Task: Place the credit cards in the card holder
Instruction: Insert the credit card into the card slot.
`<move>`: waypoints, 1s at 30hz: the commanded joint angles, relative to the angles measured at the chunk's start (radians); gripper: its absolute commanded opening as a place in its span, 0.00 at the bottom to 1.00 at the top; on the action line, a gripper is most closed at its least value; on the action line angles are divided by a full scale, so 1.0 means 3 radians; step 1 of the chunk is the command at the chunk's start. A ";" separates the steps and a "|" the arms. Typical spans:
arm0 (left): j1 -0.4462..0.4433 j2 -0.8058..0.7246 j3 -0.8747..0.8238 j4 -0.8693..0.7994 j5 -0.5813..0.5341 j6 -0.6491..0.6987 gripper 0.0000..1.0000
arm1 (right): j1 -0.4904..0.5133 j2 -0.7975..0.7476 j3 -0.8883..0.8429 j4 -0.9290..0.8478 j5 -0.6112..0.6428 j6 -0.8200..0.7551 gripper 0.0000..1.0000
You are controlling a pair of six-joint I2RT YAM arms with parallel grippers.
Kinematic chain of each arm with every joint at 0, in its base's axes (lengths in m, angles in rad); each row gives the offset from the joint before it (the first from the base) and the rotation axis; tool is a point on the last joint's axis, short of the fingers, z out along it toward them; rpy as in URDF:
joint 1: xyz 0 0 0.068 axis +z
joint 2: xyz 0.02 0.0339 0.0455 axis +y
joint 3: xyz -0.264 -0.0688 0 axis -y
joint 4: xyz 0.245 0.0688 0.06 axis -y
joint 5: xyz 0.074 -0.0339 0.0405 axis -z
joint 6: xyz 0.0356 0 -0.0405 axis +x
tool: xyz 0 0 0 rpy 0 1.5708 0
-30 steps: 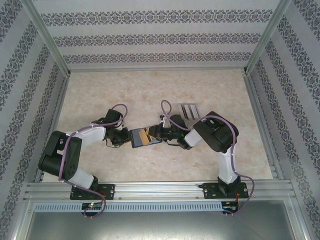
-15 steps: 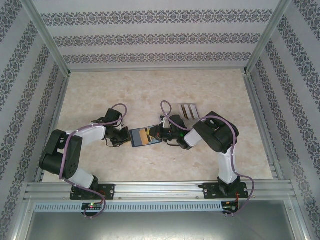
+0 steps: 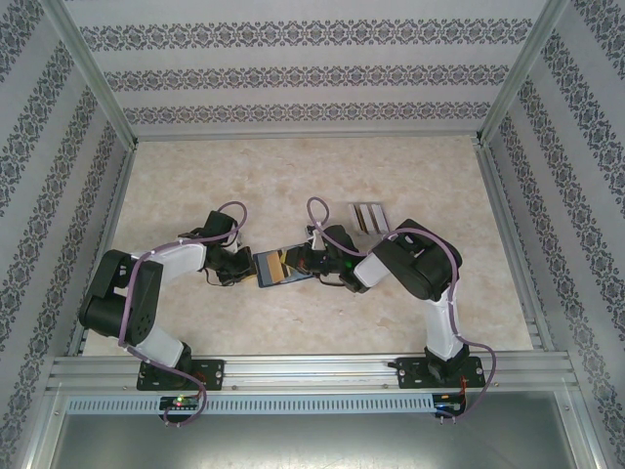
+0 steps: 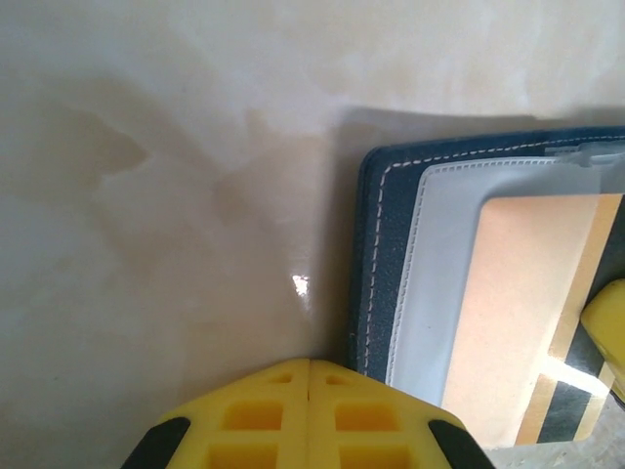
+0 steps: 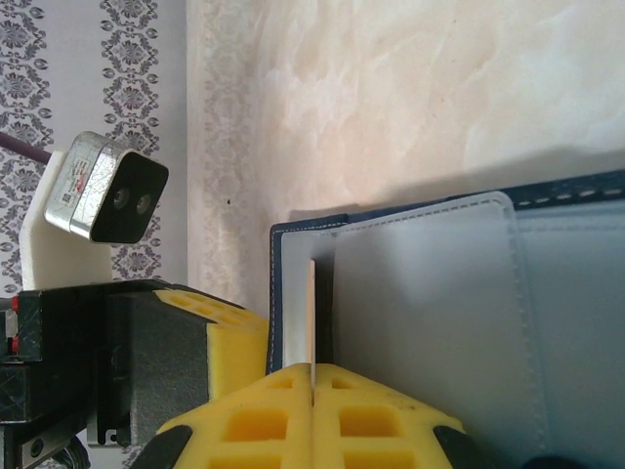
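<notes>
The card holder [image 3: 266,271] lies open on the table between my two arms, navy outside [image 4: 373,244] and grey-blue inside [image 5: 430,313]. My right gripper [image 5: 312,367] is shut on the edge of a yellow-orange credit card [image 5: 312,313]. That card [image 4: 527,293] is slid partway under the holder's pale inner flap [image 4: 439,254]. In the top view the right gripper [image 3: 305,262] stands at the holder's right end. My left gripper [image 4: 310,363] is shut with nothing between its fingers, its tips resting against the holder's left edge [image 3: 246,266].
A clear slotted rack [image 3: 368,216] stands on the table behind the right arm. Patterned walls enclose the marble tabletop [image 3: 293,176], with open room at the back and on the far left. The left wrist camera [image 5: 98,195] sits close to the holder.
My right gripper has moved left with the card, sliding it further into the holder. Less of the card shows from above. The left arm has stayed put.
</notes>
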 commanded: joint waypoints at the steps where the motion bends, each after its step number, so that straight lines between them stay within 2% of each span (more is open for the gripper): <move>1: -0.0059 0.0221 -0.0034 0.0089 0.0044 0.0070 0.00 | 0.0062 0.0048 0.0027 -0.0083 0.0117 -0.0037 0.02; 9: -0.0059 0.0262 -0.0056 0.0147 0.0069 0.0043 0.00 | 0.0146 0.0137 0.0124 0.0000 0.0283 0.0071 0.00; 17: -0.0059 0.0298 -0.0068 0.0187 0.0070 0.0028 0.00 | 0.0217 0.0235 0.0162 0.0036 0.0254 0.0131 0.00; 27: -0.0056 0.0323 -0.0044 0.0146 0.0026 0.0081 0.00 | 0.0073 -0.0218 0.0037 -0.0706 0.0298 -0.0349 0.17; 30: -0.0059 0.0362 -0.0022 0.0139 0.0034 0.0109 0.00 | 0.0050 -0.0297 0.0060 -0.0967 0.0283 -0.0489 0.19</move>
